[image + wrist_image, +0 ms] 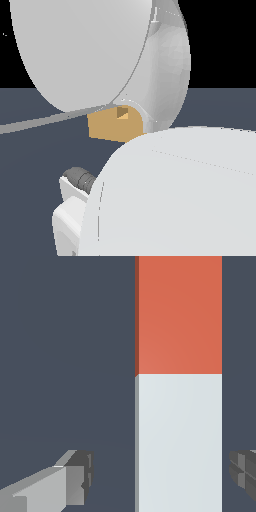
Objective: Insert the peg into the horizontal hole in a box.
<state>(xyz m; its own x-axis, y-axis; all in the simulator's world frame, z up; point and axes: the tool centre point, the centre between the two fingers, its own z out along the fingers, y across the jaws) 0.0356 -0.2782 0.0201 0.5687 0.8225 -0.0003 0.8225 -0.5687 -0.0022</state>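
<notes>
In the wrist view the peg lies on the dark floor, with its orange-red part [179, 313] and its pale grey-white part [179, 441] end to end. My gripper [161, 472] is open and straddles the white part. One finger [75, 478] stands well clear of the peg; the other finger [243, 468] is close to its opposite side. In the exterior view the tan box [107, 127] shows between the arm's links, with the dark square hole [122, 114] in its face. The peg is hidden in that view.
The arm's large white links [175, 195] fill most of the exterior view and hide the fingers and the floor beneath them. The white hand body with a dark cylinder [79, 177] shows at that view's lower left. Dark floor surrounds the box.
</notes>
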